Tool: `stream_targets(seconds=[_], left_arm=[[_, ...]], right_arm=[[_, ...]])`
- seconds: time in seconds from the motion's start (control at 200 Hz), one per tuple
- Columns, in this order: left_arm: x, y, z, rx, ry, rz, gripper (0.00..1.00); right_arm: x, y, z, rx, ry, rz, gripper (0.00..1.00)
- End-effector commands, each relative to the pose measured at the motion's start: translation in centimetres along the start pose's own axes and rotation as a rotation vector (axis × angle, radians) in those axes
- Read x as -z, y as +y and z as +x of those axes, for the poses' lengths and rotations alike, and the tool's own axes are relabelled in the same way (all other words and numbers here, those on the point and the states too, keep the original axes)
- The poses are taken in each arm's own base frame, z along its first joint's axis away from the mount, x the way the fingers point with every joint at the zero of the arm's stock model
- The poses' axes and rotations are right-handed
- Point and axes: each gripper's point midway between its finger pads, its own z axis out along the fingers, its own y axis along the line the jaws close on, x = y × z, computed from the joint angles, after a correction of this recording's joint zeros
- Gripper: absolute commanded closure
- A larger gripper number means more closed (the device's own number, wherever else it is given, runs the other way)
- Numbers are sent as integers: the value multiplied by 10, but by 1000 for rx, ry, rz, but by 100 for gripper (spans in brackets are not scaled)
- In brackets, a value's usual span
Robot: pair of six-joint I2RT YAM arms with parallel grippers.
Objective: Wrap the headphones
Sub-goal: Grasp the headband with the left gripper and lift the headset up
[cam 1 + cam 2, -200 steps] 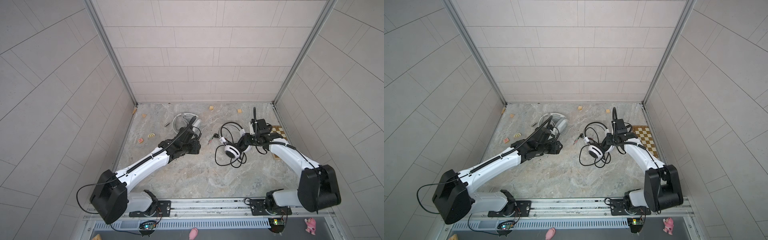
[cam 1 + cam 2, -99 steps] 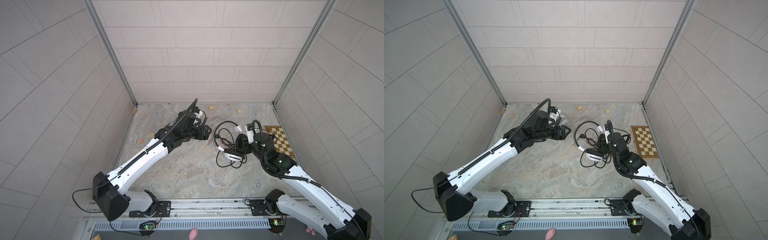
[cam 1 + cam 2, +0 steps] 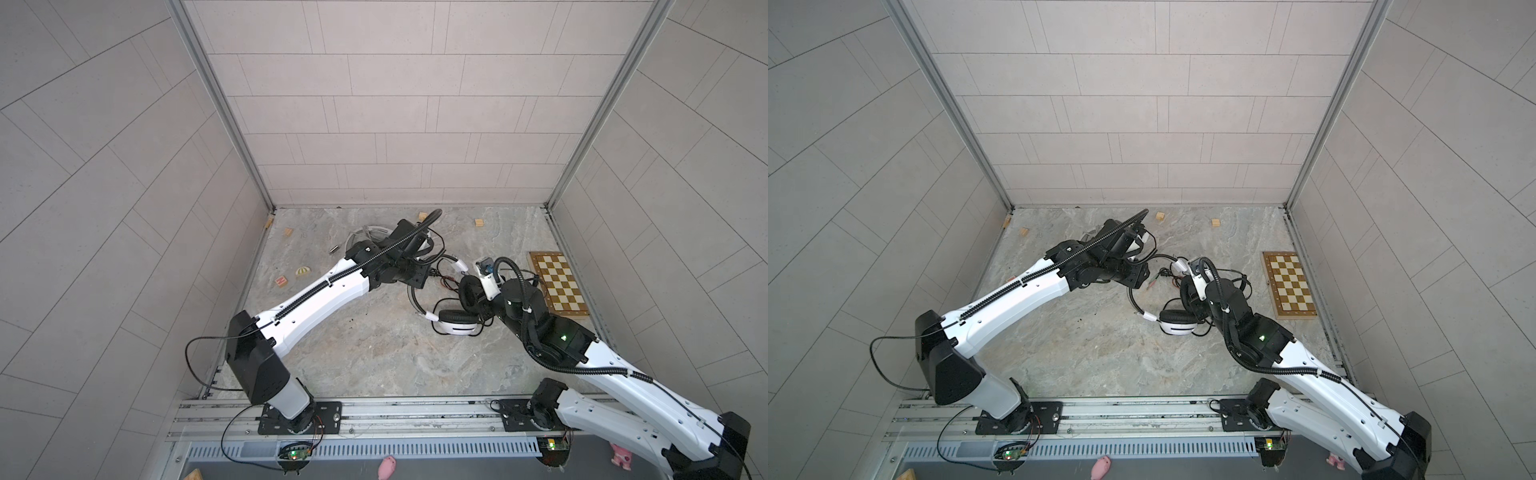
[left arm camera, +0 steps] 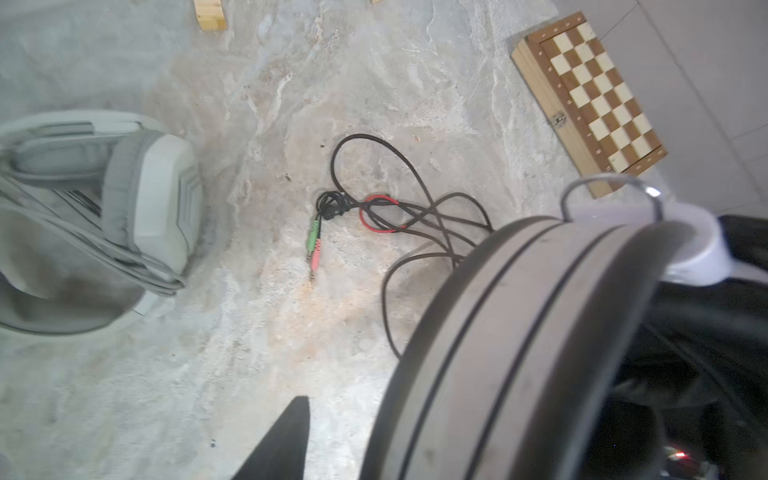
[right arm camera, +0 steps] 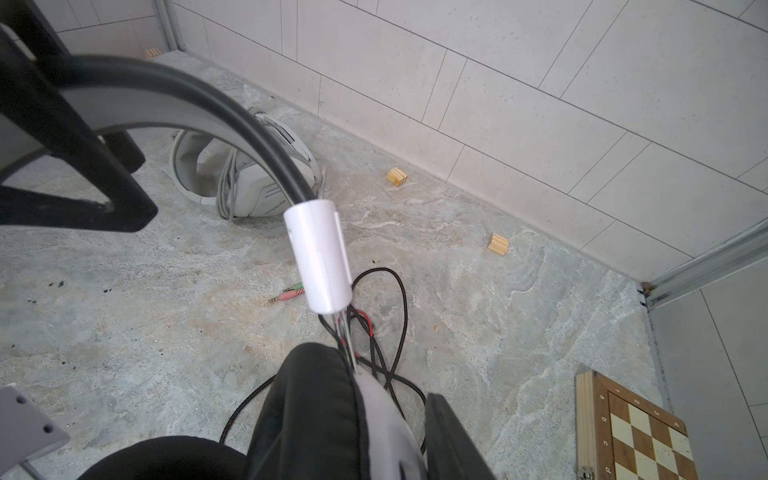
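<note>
The black-and-white headphones [image 3: 455,329] have one white earcup lying on the floor. The other earcup [image 5: 328,415] is raised off the floor, with my right gripper [image 5: 357,424] shut on it; the grip also shows in both top views [image 3: 478,296] [image 3: 1192,296]. Their headband [image 4: 498,353] arcs across to my left gripper [image 3: 415,277], which stands open around the band. One finger [image 4: 286,440] is clearly apart from it. The black cable [image 4: 374,199] lies loose on the floor, ending in green and pink plugs [image 5: 291,293]. The white headphones [image 4: 145,195] [image 5: 257,187] rest behind the left arm.
A folded chessboard [image 3: 559,286] lies by the right wall. Small wooden blocks [image 3: 479,223] [image 3: 288,231] sit near the back wall. A red block [image 3: 281,281] and a yellow dome [image 3: 303,271] lie at the left. Tiled walls enclose three sides.
My left gripper has moved right, from beside the white headphones to the black-and-white headband. The right arm has changed its pose and keeps hold of the earcup.
</note>
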Motion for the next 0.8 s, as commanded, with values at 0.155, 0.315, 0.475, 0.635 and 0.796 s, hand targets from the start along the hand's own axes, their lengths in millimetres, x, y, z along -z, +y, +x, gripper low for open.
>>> stream_targets(seconds=[0.155,0.315,0.475,0.635,0.796], left_arm=[[12,10,-5,-38,-22,-65,97],[30,31,-12,-24,-48,-124,100],[69,62,-26,31,-101,-151,100],[120,85,-42,56,-177,-200,100],[158,112,-51,102,-186,-270,100]], right_arm=[[7,5,-26,-52,-112,-35,66],[10,0,-29,-107,-115,-32,40],[11,-15,-29,-204,-103,-27,24],[-1,-40,-11,-386,-64,-39,20],[-18,-59,36,-510,43,8,19]])
